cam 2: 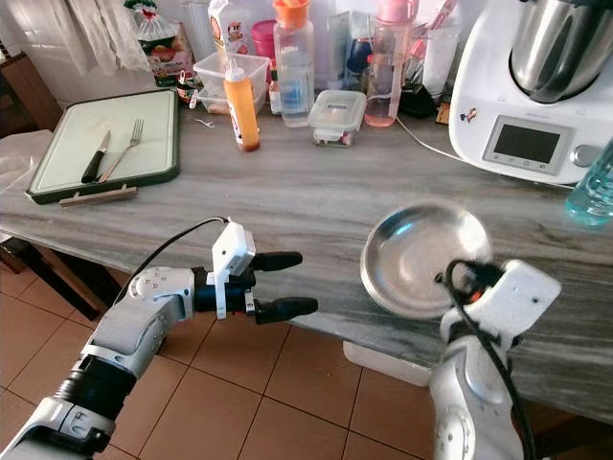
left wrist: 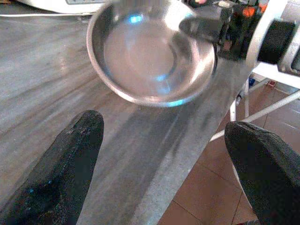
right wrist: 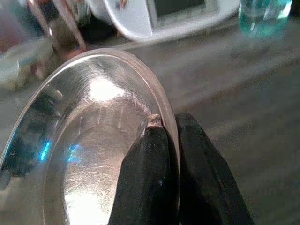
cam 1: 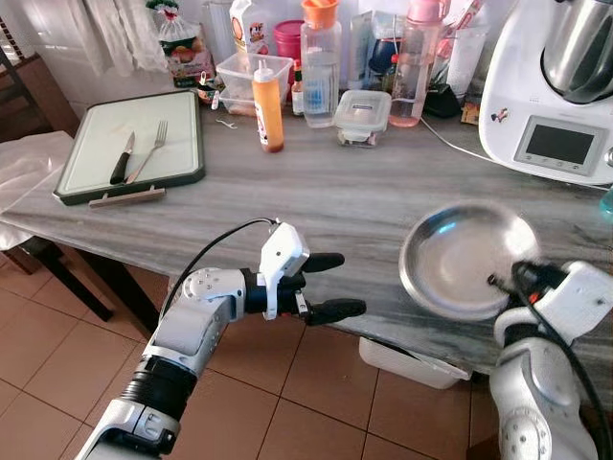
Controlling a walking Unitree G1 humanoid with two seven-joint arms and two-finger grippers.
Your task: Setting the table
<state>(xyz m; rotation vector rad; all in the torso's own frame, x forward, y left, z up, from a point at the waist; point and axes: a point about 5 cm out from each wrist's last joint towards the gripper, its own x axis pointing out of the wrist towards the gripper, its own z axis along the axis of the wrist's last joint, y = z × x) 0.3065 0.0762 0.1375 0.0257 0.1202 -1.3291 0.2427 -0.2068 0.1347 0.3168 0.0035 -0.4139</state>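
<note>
- Head views: steel bowl (cam 1: 465, 261) is held up above the near edge of the grey counter (cam 1: 316, 201), rim pinched by the right gripper (cam 1: 500, 281). Left gripper (cam 1: 340, 285) hovers off the counter edge, fingers spread wide, empty.
- Left wrist view: bowl lies ahead, between the parted fingers (left wrist: 65, 164).
- Right wrist view: both fingers (right wrist: 145, 178) clamp the bowl rim, one inside, one outside.

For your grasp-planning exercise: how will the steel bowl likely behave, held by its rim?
The steel bowl looks rigid and thin, so probably light. Its polished rim seems slippery between the right gripper fingers, so it may pivot.
</note>
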